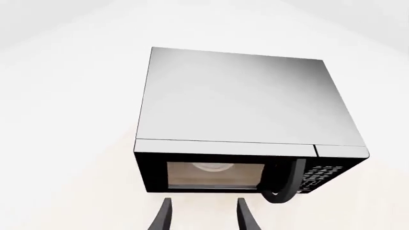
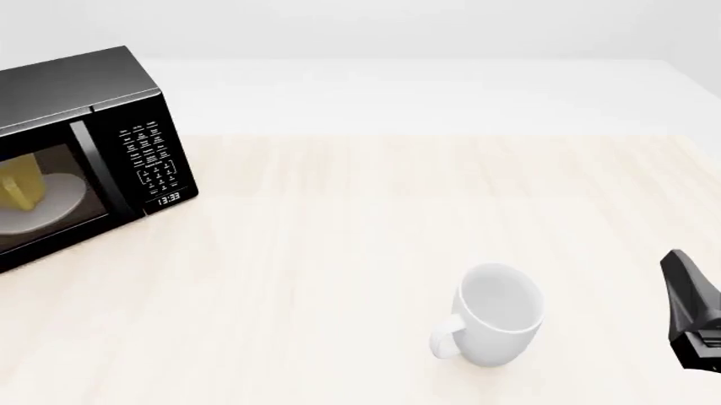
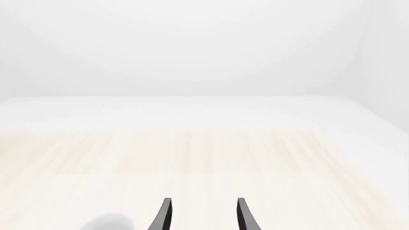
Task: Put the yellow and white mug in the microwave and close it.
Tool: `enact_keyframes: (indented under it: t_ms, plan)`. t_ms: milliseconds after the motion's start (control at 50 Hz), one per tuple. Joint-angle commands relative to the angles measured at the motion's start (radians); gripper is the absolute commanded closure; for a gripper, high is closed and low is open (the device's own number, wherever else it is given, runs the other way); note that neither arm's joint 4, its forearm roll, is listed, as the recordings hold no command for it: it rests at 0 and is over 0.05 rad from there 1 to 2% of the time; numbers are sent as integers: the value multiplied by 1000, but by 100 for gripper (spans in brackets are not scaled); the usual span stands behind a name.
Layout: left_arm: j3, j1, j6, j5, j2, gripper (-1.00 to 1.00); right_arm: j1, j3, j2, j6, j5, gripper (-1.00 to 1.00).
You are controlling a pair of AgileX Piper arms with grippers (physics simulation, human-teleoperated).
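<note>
I see the microwave (image 2: 84,152) at the upper left of the front view, door shut, with the yellow and white mug (image 2: 23,187) inside on the turntable plate (image 2: 56,202) behind the glass. My left gripper (image 1: 203,215) hovers in front of the microwave, jaws spread and empty. My right gripper (image 3: 203,215), also spread, holds nothing; the white mug (image 2: 496,316) stands at lower centre-right on the table (image 2: 338,253).

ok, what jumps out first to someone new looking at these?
The black boxy microwave at the table's far left, door shut, with the yellow mug visible inside on the white turntable plate. Next, the large all-white mug standing alone near the front, right of centre.
</note>
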Motion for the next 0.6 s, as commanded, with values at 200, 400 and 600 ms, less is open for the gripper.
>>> enact_keyframes:
  t_ms: [200,400,600]
  plan:
    - [-38,32,20,130,-140,-100,0,0,0,0,0,-100]
    - [-75,29,4,209,-208,-100,0,0,0,0,0,-100]
    - [-136,21,-16,300,-280,-100,0,0,0,0,0,-100]
